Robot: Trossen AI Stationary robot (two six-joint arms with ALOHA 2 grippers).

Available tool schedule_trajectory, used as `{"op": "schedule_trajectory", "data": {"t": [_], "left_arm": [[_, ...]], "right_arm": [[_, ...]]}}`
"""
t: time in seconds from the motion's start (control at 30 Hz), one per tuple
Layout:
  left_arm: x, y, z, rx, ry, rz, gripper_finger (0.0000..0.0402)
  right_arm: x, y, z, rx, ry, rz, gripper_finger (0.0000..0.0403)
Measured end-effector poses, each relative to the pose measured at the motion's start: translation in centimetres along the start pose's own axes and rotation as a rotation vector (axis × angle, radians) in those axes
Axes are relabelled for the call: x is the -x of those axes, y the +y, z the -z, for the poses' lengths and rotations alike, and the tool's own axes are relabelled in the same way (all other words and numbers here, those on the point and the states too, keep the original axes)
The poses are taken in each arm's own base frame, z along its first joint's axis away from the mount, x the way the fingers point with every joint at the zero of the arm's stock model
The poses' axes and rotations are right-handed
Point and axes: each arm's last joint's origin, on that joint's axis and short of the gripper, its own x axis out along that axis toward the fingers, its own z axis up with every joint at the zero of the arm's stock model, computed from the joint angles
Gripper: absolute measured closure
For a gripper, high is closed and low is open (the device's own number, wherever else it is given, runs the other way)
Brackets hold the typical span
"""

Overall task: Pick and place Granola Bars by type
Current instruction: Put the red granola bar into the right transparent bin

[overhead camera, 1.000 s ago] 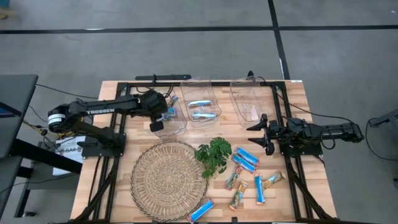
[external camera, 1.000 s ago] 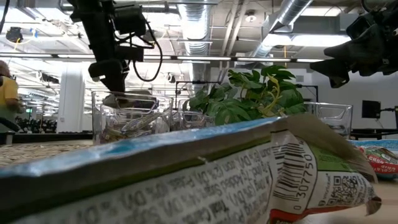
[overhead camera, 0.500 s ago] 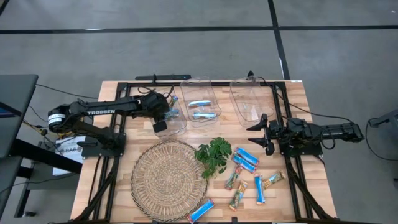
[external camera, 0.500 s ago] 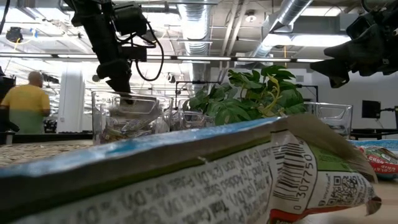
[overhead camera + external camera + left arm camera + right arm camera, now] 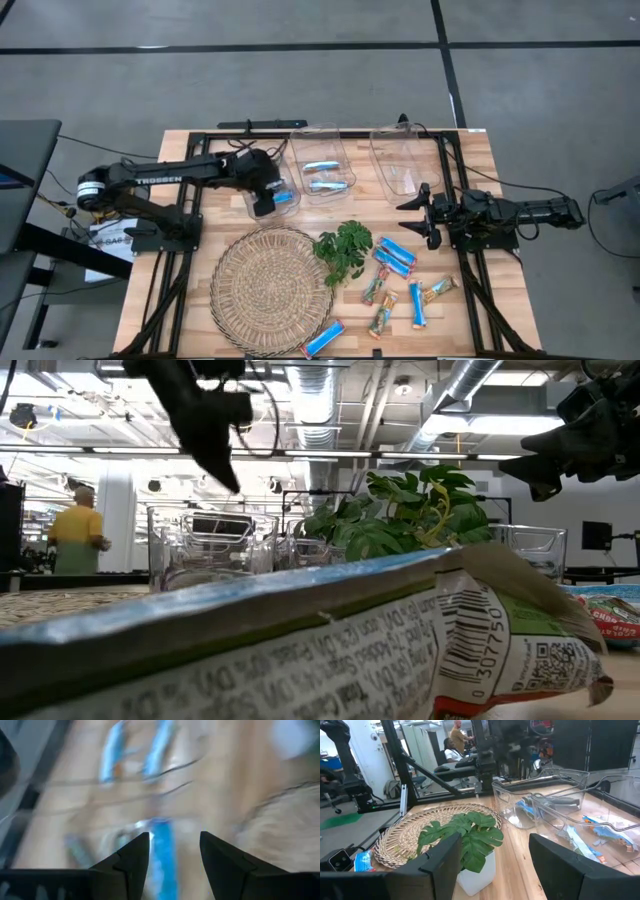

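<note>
Three clear bins stand at the far side. My left gripper (image 5: 263, 203) (image 5: 175, 837) hangs open above the left bin (image 5: 285, 212), touching nothing; a bright blue Granola Bar (image 5: 283, 198) (image 5: 162, 857) lies in the bin below its fingers. The middle bin (image 5: 322, 150) holds two blue-and-silver bars (image 5: 320, 166). Loose blue bars (image 5: 395, 256) and tan bars (image 5: 377, 288) lie flat on the table at the near right, with one blue bar (image 5: 323, 337) at the near edge. My right gripper (image 5: 425, 215) (image 5: 492, 855) waits open beside the right bin (image 5: 400, 165).
A round wicker mat (image 5: 270, 290) covers the near left. A green leafy sprig (image 5: 343, 250) in a white pot stands between the mat and the loose bars. A person (image 5: 78, 530) walks in the room behind the table.
My left gripper has opened and let go of the blue bar, which now lies in the left bin. The gripper has risen above the bin and shifted a little toward the table's right edge.
</note>
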Motion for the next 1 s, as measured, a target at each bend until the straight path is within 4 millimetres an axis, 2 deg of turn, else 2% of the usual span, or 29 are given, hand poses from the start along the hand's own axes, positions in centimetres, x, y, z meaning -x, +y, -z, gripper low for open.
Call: {"op": "schedule_trajectory", "data": {"t": [0.23,0.47,0.77,1.0], "left_arm": [[2.2,-4.9,-2.0,-0.071,-0.102,0.258,0.0232],[4.0,-10.9,-1.8,-0.176,-0.155,0.516,0.0232],[4.1,-18.4,0.3,-0.199,-0.067,0.701,0.0232],[2.2,-23.2,1.4,-0.163,-0.038,0.785,0.0232]], "right_arm": [[0.0,0.0,0.0,0.000,0.000,0.000,0.0178],[0.0,0.0,0.0,0.000,0.000,0.000,0.0178],[0.0,0.0,0.0,0.000,-0.001,0.000,0.0178],[0.0,0.0,0.0,0.000,0.000,0.000,0.0178]]}}
